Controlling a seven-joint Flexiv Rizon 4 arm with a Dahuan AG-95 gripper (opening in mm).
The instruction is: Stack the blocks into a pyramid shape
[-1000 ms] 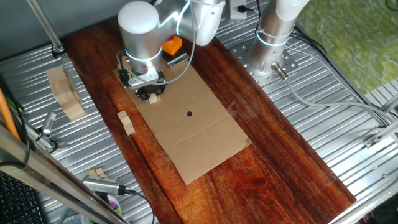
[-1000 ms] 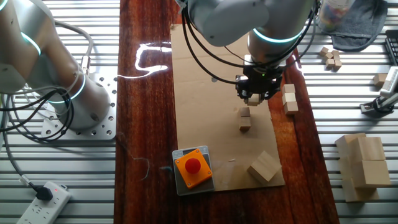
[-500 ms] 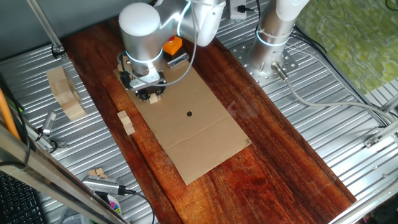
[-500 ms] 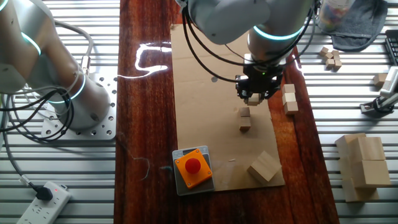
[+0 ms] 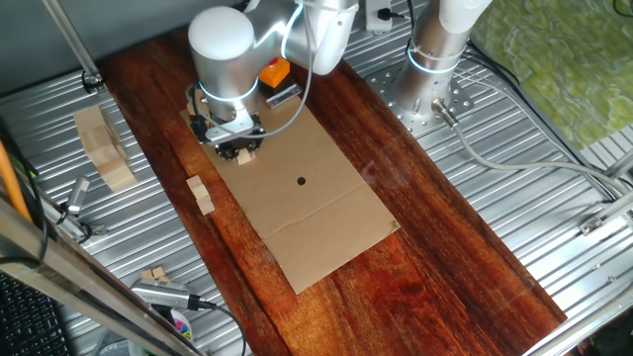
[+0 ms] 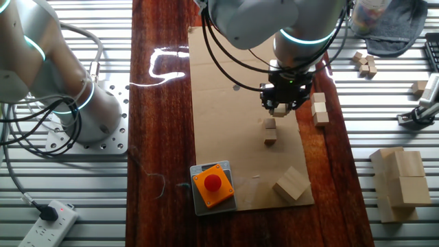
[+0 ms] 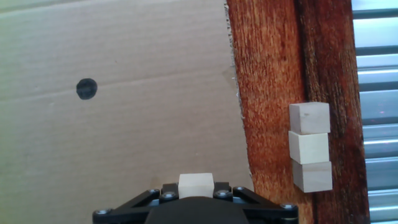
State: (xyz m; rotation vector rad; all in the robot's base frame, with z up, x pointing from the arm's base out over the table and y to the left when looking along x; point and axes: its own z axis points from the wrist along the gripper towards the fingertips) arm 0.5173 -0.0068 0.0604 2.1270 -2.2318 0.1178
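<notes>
My gripper (image 6: 280, 108) hangs low over the cardboard sheet (image 6: 233, 123), shut on a small pale wooden block (image 7: 196, 185) that shows between the fingers in the hand view. Just beyond it, two more blocks (image 6: 270, 130) lie touching in a short row on the cardboard. Three blocks (image 7: 309, 147) sit in a line on the dark wood strip beside the cardboard, also seen as blocks (image 5: 201, 193) in one fixed view. That same view shows the gripper (image 5: 240, 150) near the cardboard's far corner.
A larger faceted wood chunk (image 6: 291, 184) and an orange box with a red button (image 6: 212, 184) sit at the cardboard's end. Big wooden slab pieces (image 6: 401, 182) lie on the metal table. Small loose blocks (image 6: 365, 63) rest further off. A black dot (image 7: 86, 88) marks the cardboard.
</notes>
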